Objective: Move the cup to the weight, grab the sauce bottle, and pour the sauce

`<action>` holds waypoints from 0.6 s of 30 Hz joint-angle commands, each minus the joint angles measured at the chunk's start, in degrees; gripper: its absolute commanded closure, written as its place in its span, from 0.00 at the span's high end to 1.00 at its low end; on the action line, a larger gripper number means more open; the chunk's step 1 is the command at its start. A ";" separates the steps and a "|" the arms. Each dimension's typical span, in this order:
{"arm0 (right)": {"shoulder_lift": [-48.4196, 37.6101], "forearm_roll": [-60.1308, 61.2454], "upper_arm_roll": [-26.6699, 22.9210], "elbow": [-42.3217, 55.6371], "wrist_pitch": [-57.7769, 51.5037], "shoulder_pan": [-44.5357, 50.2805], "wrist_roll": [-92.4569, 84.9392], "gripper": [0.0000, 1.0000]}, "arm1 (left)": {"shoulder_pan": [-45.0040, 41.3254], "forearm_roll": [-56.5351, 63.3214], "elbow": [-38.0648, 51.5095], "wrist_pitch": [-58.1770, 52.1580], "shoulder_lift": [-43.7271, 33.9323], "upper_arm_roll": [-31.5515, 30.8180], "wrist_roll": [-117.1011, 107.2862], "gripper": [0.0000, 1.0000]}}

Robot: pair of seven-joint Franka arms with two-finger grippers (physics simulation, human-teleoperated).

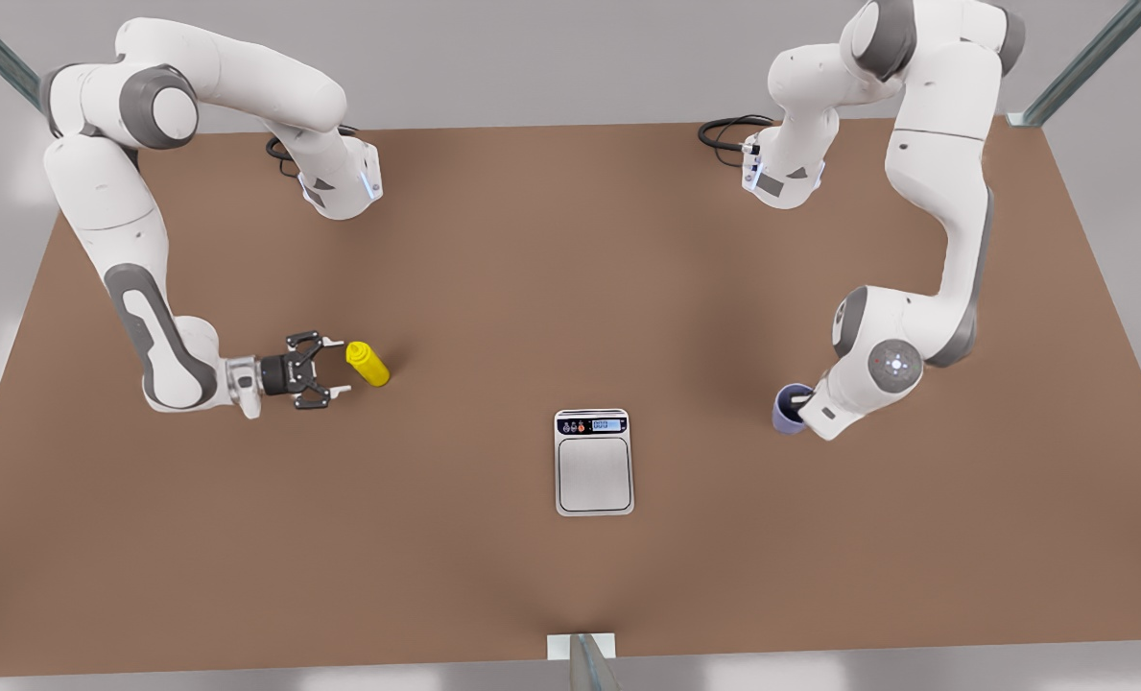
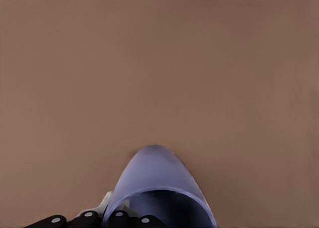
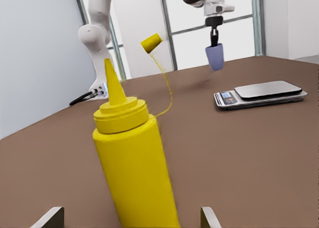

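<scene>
Left fingers (image 2: pixel 89 219) pinch the smooth lavender cup's (image 1: pixel 789 408) rim; right fingers (image 1: pixel 332 342) gape just short of the glossy yellow sauce bottle (image 1: pixel 368 365).

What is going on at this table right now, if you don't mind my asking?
Two arms are working at once. The left pincer is shut on the cup, held off the table, apart from the scale. The right pincer is open, level with the yellow bottle, which stands just ahead of its fingertips, ungrasped. The scale's plate is bare.
</scene>
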 commanded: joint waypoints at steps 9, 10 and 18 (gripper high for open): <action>-0.33 2.26 0.00 -0.44 0.70 2.88 0.27 1.00 | -14.84 -15.99 19.16 -0.09 11.10 0.00 -14.50 0.21; -0.59 2.79 0.00 -1.32 1.67 3.49 0.19 1.00 | -15.63 -15.90 21.27 -0.09 13.12 0.00 -15.73 0.21; -1.03 4.46 0.09 -2.46 2.73 5.51 0.45 1.00 | -19.94 -14.42 38.15 -0.18 25.34 -0.26 -17.49 0.21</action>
